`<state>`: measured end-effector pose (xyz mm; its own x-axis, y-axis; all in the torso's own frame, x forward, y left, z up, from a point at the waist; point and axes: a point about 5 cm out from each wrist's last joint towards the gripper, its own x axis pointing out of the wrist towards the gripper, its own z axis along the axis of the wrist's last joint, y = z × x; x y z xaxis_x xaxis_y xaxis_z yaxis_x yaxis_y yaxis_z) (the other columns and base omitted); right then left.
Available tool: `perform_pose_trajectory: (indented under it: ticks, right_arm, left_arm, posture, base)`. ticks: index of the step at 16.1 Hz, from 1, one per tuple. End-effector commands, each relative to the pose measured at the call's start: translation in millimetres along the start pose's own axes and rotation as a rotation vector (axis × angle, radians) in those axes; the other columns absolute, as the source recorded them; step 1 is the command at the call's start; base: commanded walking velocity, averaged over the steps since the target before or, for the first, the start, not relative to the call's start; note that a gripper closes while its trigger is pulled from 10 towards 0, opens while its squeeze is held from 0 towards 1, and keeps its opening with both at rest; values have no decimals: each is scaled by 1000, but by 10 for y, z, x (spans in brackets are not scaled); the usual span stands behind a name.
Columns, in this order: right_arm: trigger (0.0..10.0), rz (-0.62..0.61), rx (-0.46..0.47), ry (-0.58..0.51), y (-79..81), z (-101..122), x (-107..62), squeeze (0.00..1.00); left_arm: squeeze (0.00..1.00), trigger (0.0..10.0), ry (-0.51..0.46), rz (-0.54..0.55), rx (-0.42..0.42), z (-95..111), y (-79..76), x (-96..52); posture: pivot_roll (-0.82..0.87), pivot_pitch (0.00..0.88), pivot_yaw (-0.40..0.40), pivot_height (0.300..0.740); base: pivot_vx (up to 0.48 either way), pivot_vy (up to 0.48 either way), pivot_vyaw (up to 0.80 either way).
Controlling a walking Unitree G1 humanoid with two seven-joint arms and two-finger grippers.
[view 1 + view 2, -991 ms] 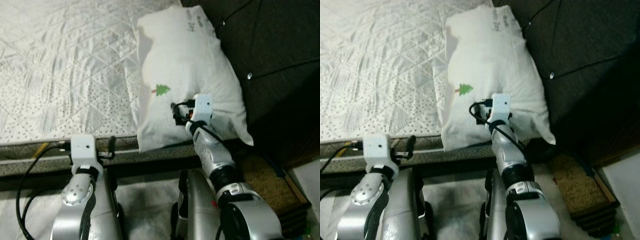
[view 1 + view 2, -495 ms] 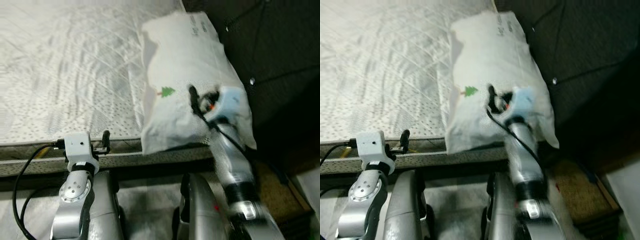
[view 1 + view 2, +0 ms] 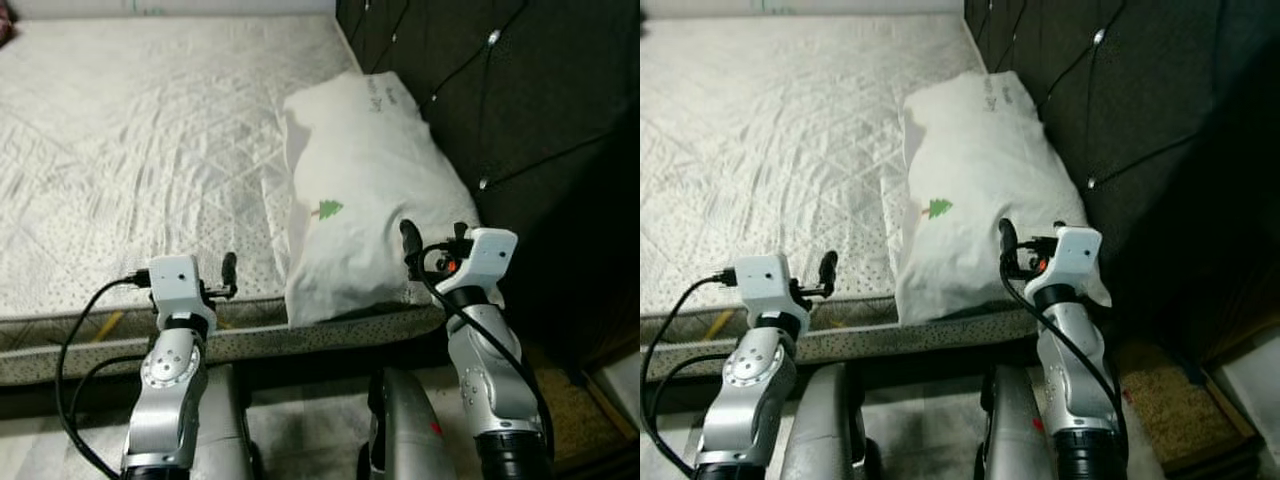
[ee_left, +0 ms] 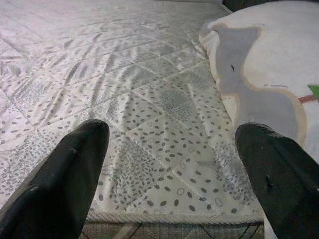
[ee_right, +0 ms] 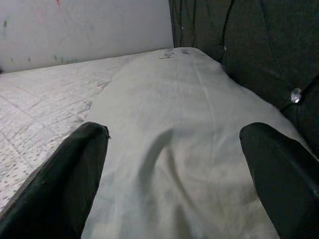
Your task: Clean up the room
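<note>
One white pillow (image 3: 375,190) with a small green tree print lies just ahead of your right gripper (image 5: 174,164), against the dark tufted headboard (image 3: 520,90) on the quilted mattress (image 3: 140,150). That gripper's fingers are spread wide and hold nothing. Your left gripper (image 4: 174,164), off to the pillow's left at the mattress edge, is equally wide open and empty.

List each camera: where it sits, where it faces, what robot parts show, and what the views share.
Head stereo pair: looks down at the bed, pillow, headboard; both arms show.
Left wrist: faces the mattress edge past open left gripper.
Right wrist: faces along the pillow past open right gripper.
Shared: the pillow.
</note>
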<state>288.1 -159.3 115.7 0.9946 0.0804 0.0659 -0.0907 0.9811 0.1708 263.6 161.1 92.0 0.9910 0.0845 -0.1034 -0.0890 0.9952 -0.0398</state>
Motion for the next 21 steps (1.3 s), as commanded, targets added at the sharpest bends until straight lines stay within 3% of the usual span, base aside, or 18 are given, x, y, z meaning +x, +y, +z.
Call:
perform_pose_trajectory:
  ticks: [1, 9, 15, 21]
  right_arm:
    - [10000, 5, -12, -28, -8, 107, 24, 0]
    - [10000, 16, -31, 3, 9, 62, 52, 0]
    - [10000, -11, -68, 13, -82, 70, 83, 0]
    - [10000, -32, -78, 63, -100, -44, 13, 0]
  left_arm:
    - [0, 10000, -15, -2, 1, 21, -12, 25]
    - [0, 10000, 13, 13, -15, -70, -39, 35]
    - [0, 10000, -2, -3, -18, -20, -52, 129]
    - [0, 10000, 4, -21, -35, -35, -83, 124]
  posture:
    - [-2, 0, -27, 646]
    - [-10, 0, -21, 737]
    - [-30, 0, -17, 740]
    - [-29, 0, -18, 740]
  base:
    - [0, 0, 0]
    - [0, 0, 0]
    - [0, 41, 0]
    - [0, 476, 0]
